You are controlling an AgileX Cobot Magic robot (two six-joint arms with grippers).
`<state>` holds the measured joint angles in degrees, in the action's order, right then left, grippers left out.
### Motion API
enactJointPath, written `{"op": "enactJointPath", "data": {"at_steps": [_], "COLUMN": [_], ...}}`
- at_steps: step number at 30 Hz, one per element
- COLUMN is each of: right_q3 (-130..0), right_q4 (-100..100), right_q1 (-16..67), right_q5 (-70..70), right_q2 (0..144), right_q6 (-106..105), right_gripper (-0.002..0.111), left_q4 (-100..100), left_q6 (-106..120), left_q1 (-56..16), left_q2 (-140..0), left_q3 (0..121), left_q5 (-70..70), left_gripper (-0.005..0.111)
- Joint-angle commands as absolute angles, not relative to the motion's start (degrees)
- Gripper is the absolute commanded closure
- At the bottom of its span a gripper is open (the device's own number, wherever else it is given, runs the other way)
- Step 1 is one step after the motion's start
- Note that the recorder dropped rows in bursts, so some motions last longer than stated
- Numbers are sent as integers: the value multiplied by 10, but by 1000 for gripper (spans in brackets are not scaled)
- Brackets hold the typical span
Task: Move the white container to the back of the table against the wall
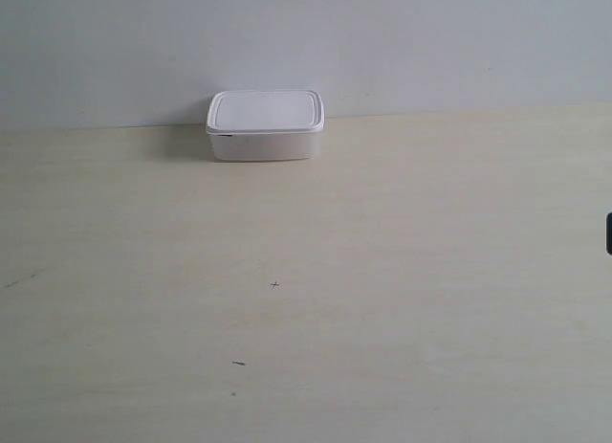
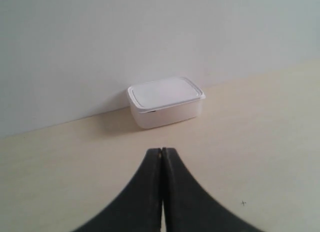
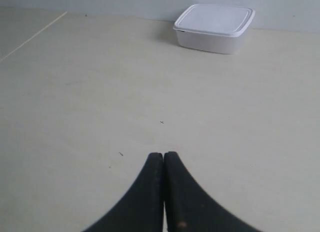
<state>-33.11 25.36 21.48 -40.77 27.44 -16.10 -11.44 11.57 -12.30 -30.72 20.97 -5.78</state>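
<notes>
Table point(image 1: 382, 271) meeting wall point(image 1: 430, 41); white container point(image 1: 265, 124) sitting well ahead of left gripper point(image 2: 161, 152) and right gripper point(image 3: 163, 155), both pressing together, empty. Probably light, stiff, slick; gripping sidewalls under lid rim looking safest.

Unidentifiable dark sliver point(image 1: 609, 234), cropped at edge

The left gripper point(image 2: 161, 153) has its two black jaws pressed flat together from base to tip with nothing gripped between them, and the right gripper point(image 3: 163, 156) is likewise closed, its dark jaws meeting along a thin seam, empty.
</notes>
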Motion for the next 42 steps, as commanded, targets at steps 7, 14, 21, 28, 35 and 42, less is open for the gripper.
{"op": "enactJointPath", "data": {"at_steps": [7, 14, 21, 28, 35, 42], "right_q3": [-328, -328, -328, -328, -316, -266], "right_q4": [256, 256, 256, 256, 245, 73], "right_q1": [213, 213, 213, 213, 213, 213], "right_q5": [-343, -341, -341, -341, -302, -29], "right_q2": [248, 248, 248, 248, 239, 186], "right_q6": [-156, -149, -150, -150, -150, -150], "right_gripper": [108, 108, 108, 108, 108, 108], "left_q4": [-113, -113, -113, -113, -113, -110], "left_q6": [114, 114, 114, 114, 80, 43], "left_q1": [-126, -126, -126, -126, -126, -126], "left_q2": [-207, -207, -207, -207, -206, -198], "left_q3": [202, 202, 202, 202, 186, 105], "left_q5": [-90, -93, -111, -115, -144, 109], "left_gripper": [107, 107, 107, 107, 107, 107]}}
